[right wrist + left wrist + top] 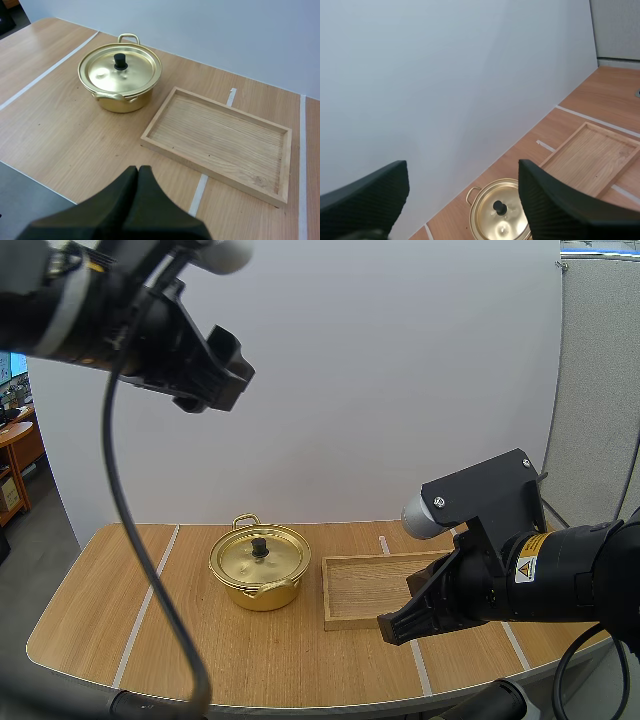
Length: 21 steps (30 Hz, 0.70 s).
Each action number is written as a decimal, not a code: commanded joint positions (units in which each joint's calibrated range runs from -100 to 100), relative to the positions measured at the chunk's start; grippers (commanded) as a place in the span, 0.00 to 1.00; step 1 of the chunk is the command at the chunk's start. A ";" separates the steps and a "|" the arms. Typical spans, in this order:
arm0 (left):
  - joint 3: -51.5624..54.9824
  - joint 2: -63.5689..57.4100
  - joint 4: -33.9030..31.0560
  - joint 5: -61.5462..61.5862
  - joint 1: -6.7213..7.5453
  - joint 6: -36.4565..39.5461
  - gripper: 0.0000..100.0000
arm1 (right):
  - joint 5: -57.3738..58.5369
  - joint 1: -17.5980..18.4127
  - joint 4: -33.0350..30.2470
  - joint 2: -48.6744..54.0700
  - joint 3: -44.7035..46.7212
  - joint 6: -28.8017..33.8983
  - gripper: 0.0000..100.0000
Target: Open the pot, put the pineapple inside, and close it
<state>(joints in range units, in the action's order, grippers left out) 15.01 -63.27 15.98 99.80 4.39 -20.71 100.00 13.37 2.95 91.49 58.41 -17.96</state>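
Two fingers of the right gripper point(137, 171) lie pressed together as one dark wedge, holding nothing, well above the table's point(60, 135) near edge. Just beyond lies the tray point(215, 132), flat grained wood with a raised rim. Beside it, apart, stands the pot point(120, 102): thin polished gold metal, probably light and slippery, with its lid point(142, 70) on. Its small black knob point(120, 61) looks the best hold, pinched from above. High over the pot hangs the left gripper point(462, 172), fingers spread wide, empty.

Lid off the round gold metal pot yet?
No, the gold lid with its black knob sits closed on the pot.
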 commanded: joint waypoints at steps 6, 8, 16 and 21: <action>6.28 -10.38 -0.89 0.20 0.13 2.31 1.00 | 0.00 -0.34 -0.28 0.58 0.22 -0.66 0.00; 10.07 -13.00 -1.95 0.20 0.13 2.31 0.96 | 0.00 -0.81 -0.28 0.58 0.22 -0.66 0.00; 21.32 -20.79 -2.72 0.20 0.13 3.42 0.68 | 0.00 -2.02 0.80 0.58 0.22 -0.66 0.00; 27.48 -24.48 -2.72 0.20 0.13 3.42 0.13 | 0.00 -3.18 1.47 0.58 0.22 -0.66 0.00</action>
<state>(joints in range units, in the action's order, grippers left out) 40.07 -86.27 13.23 100.00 4.39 -17.89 100.00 11.05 3.81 91.49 58.41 -17.96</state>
